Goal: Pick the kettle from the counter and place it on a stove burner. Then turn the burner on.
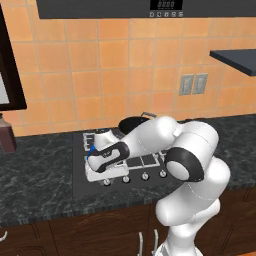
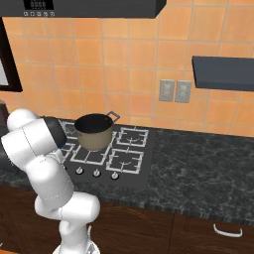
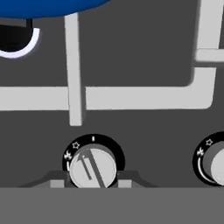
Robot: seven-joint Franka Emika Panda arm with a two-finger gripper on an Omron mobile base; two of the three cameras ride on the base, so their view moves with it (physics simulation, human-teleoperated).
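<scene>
Two dark finger tips flank a round silver knob at the bottom of the hand view, one on each side, so the claw looks clamped on that knob, though I cannot see whether the pads truly press its rim. The kettle already sits on the stove burner, its blue belly filling the upper left of the hand view over the pale grate bars; from the left base view a sliver of blue peeks out beside the robot's wrist at the left end of the cooktop, off the table. My judgement is that the placing is done and the turning is the step in hand. To do it well, keep the wrist axis centred over the knob, so the twist is pure rotation and no sideways drag. Watch the knob's slanted pointer line against the star and flame marks on the black dial ring. The neighbouring knob must stay untouched.
</scene>
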